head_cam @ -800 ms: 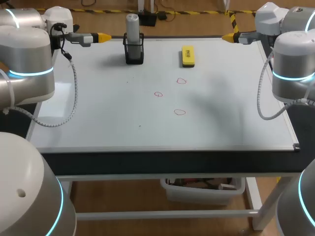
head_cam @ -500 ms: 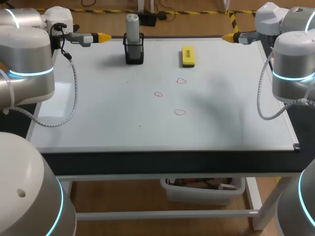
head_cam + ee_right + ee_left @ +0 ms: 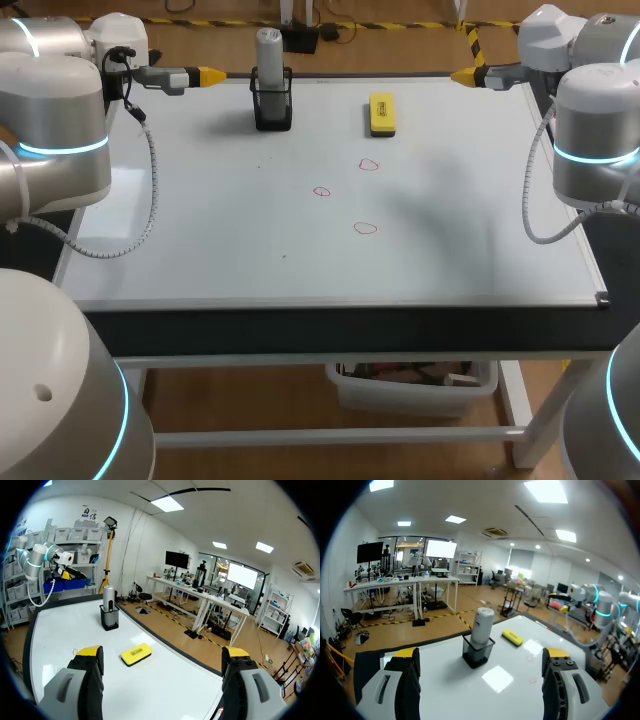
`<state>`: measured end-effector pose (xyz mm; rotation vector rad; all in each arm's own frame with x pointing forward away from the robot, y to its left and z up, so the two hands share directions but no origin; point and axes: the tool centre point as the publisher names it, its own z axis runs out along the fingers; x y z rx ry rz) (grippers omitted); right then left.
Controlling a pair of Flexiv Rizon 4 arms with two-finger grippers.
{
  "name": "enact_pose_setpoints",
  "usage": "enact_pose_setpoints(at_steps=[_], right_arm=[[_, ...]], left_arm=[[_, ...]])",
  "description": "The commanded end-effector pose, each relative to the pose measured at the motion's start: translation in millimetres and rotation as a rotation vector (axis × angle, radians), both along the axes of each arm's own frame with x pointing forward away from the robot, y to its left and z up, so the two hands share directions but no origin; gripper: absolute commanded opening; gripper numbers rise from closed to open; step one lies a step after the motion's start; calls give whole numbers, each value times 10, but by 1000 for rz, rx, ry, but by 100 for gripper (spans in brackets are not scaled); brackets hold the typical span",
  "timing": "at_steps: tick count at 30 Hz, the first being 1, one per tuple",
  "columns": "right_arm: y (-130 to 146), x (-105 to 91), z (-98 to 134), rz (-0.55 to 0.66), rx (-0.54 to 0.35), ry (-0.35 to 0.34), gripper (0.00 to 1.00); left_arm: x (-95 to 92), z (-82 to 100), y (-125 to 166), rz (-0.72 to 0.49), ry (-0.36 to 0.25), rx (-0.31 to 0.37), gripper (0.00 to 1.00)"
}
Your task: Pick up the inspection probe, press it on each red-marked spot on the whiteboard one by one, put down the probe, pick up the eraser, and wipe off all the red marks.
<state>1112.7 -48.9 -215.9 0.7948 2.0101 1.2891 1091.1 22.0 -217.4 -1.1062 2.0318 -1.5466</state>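
The grey inspection probe (image 3: 269, 52) stands upright in a black holder (image 3: 272, 103) at the back of the whiteboard (image 3: 200, 230). A yellow eraser (image 3: 382, 114) lies to its right. Three small red marks (image 3: 369, 165) (image 3: 321, 191) (image 3: 366, 228) sit mid-board. My left gripper (image 3: 212, 75) hovers open at the back left, pointing toward the probe (image 3: 482, 625), which stands ahead of it (image 3: 481, 656). My right gripper (image 3: 463, 76) hovers open at the back right corner; the eraser (image 3: 136, 654) lies ahead between its fingers, the probe (image 3: 108, 605) farther off. Neither gripper (image 3: 162, 655) holds anything.
The whiteboard covers most of the tabletop, with a dark front edge (image 3: 340, 325). Grey cables (image 3: 150, 200) hang from both arms along the board's sides. My other arm (image 3: 592, 602) shows across the board in the left wrist view.
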Motion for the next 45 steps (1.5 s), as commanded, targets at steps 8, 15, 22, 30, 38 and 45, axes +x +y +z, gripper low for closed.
enact_pose_setpoints(at_steps=[8, 15, 22, 30, 38, 45], right_arm=[[-3, 4, -1, 1, 0, 1, 100], [-3, 4, -1, 1, 0, 1, 100], [-3, 4, -1, 1, 0, 1, 100], [-3, 4, -1, 1, 0, 1, 100], [-3, 4, -1, 1, 0, 1, 100], [-3, 4, -1, 1, 0, 1, 100]], left_arm=[[2, -1, 2, -1, 0, -1, 100], [88, -48, 90, 29, -24, -36, 100], [382, -111, 91, -26, -82, -94, 100], [674, -215, -109, -350, -124, -140, 100], [914, -286, -340, -582, -143, -150, 100], [1107, -358, -526, -670, -165, -232, 100]])
